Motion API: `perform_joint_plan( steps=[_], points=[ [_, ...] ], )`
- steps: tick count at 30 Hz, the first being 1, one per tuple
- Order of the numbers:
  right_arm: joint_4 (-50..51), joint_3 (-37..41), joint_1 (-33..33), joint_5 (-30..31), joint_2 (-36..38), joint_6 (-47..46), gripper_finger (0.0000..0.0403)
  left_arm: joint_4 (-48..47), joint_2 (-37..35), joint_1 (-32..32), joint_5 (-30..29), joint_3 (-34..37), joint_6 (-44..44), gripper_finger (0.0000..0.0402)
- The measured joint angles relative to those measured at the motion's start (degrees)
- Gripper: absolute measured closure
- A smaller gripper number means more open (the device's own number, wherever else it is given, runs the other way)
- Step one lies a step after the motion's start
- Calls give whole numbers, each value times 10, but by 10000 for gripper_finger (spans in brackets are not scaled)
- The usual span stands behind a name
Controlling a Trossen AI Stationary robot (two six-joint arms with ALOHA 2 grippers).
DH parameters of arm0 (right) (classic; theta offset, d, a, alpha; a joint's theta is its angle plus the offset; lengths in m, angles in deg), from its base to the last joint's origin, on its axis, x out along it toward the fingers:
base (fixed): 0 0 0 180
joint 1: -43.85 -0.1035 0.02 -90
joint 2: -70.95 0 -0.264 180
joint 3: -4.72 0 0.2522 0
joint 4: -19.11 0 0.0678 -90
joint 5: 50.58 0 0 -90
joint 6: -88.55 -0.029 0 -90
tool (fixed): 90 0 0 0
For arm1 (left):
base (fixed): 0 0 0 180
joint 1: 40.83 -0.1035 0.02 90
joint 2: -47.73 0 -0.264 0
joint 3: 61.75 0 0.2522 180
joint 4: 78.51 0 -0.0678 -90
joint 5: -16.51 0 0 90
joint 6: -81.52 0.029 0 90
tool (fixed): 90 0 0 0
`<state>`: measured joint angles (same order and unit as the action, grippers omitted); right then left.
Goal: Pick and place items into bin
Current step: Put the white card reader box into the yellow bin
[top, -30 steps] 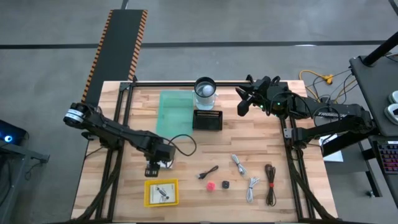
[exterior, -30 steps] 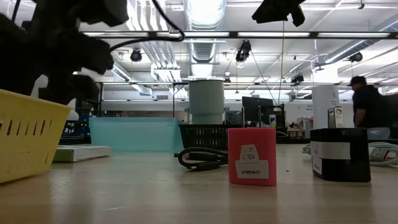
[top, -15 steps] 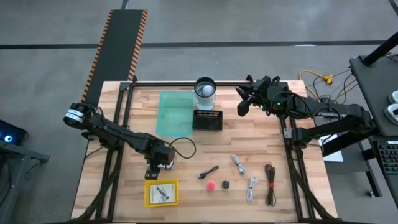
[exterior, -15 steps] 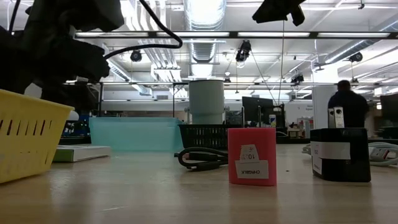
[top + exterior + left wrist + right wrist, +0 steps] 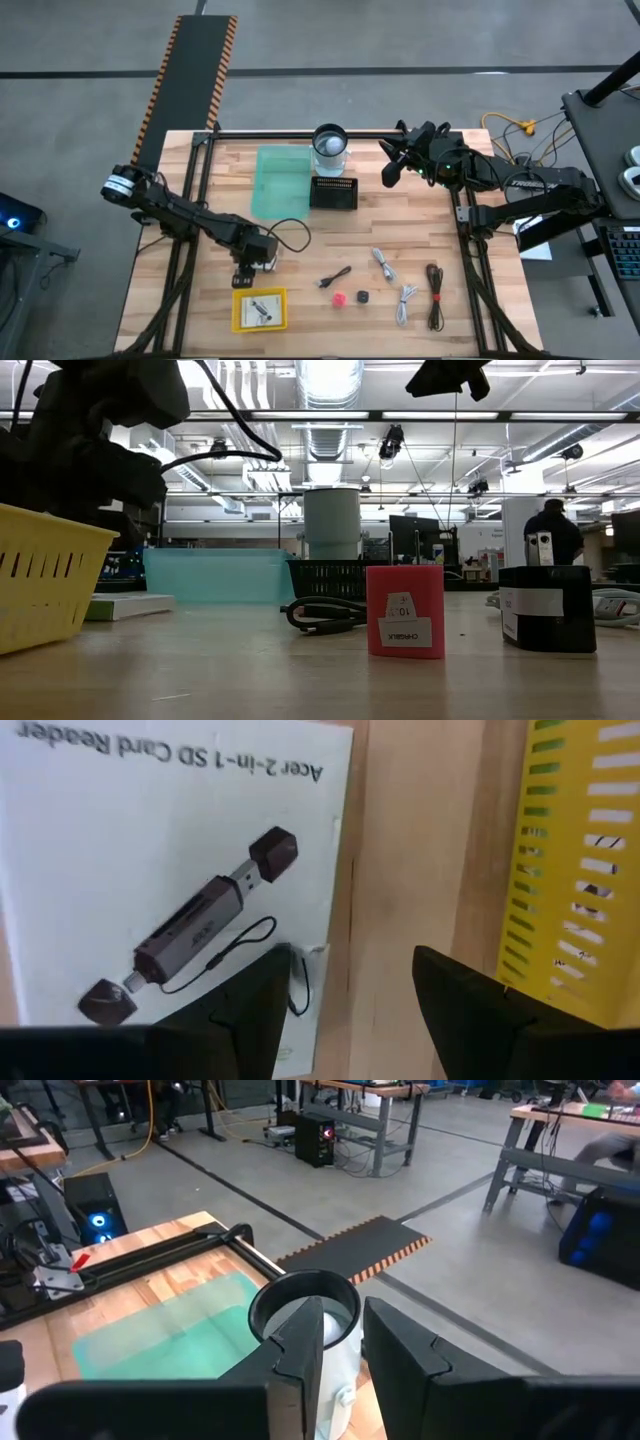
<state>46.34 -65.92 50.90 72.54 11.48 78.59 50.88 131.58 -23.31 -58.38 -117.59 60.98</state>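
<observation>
My left gripper [image 5: 248, 272] is open and hovers over a white printed card [image 5: 150, 850] that lies flat on the wood beside the yellow bin [image 5: 570, 870]. One finger stands over the card's edge, the other over bare wood. A second white card [image 5: 260, 308] lies in the bin [image 5: 240, 322]. A black cable [image 5: 337, 277], small red item [image 5: 339, 298], black cube [image 5: 363, 297], grey cable [image 5: 382, 262], white cable [image 5: 405, 300] and brown cable [image 5: 434, 295] rest on the table. My right gripper [image 5: 388, 163] waits open, raised near the far edge.
A teal tray [image 5: 282, 180], a black basket [image 5: 334, 192] and a white cylinder [image 5: 330, 148] stand along the far side. Black frame rails run down both table sides. A person [image 5: 552, 535] stands in the room behind.
My left gripper has lowered slightly above the card. The person in the room behind has moved.
</observation>
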Motion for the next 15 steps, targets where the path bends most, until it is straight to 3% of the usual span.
perform_joint_plan(
  steps=[8,11,15],
  points=[
    [-1,0,0,0,0,0,342,17,5,2,-12,24,1,224],
    [-2,0,0,0,0,1,341,28,11,2,-19,31,0,266],
    [-3,0,0,0,0,-1,340,27,16,1,-24,30,-2,351]
  ],
)
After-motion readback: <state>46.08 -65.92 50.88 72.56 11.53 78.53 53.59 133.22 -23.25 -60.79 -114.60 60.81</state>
